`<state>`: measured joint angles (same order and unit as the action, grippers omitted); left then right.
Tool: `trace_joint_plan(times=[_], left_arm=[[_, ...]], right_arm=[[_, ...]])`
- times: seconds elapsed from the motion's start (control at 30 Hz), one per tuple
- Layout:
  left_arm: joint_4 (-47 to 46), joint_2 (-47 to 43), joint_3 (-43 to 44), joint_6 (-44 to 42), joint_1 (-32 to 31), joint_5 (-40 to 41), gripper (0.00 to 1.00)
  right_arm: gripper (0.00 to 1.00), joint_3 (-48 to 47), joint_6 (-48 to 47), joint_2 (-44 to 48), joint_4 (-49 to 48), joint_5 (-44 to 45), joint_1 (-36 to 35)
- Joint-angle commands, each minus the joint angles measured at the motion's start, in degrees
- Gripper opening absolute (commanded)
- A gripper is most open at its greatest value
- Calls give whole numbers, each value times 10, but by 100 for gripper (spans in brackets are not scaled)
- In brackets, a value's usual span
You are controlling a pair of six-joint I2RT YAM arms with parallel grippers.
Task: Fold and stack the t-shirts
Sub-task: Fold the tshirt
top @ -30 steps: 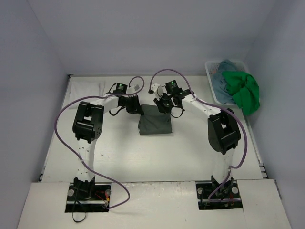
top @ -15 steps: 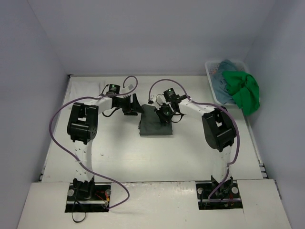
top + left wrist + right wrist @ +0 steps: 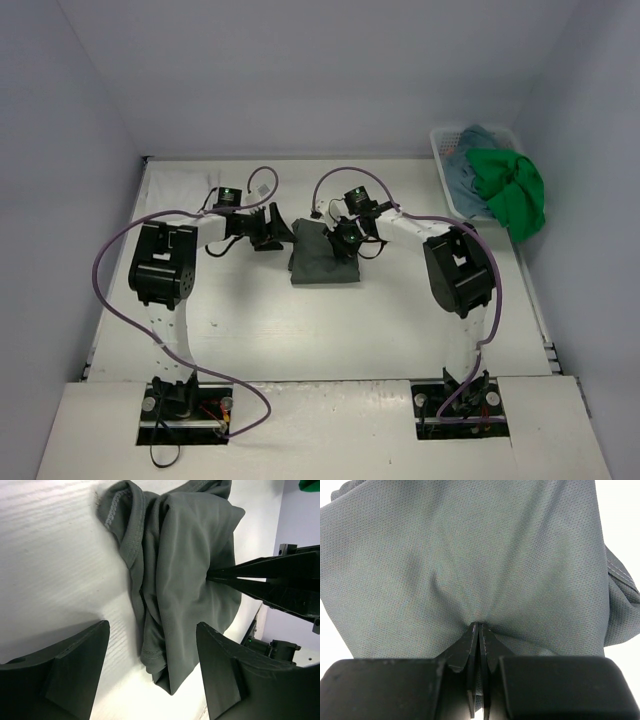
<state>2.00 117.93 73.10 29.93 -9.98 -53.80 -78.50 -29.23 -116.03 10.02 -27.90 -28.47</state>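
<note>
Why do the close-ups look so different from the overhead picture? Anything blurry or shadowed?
Top view: soft, even light, faint shadows, the grey shirt small but clear. Left wrist view: stitching sharp, the near fingers dark and soft-edged, shadowing the table. Right wrist view: weave crisp, the right tool nearly black.

A grey-green shirt [image 3: 320,268] is bunched up mid-table; a bright green shirt [image 3: 512,192] and a teal-blue shirt [image 3: 468,168] are sitting crumpled at the far right.
</note>
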Motion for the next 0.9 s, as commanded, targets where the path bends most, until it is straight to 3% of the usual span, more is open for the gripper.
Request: trace_joint_plan(times=[0.0, 0.37, 0.63, 0.87], left_arm=[[22, -21, -24, -14, -27, 64, 66], [7, -37, -96, -7, -68, 165, 72], [2, 35, -84, 8, -87, 146, 72], [34, 115, -24, 20, -96, 110, 72]], right_arm=[[0, 2, -5, 5, 1, -12, 0], [0, 5, -5, 19, 2, -15, 1], [0, 5, -3, 29, 3, -19, 2], [0, 5, -7, 32, 7, -20, 7]])
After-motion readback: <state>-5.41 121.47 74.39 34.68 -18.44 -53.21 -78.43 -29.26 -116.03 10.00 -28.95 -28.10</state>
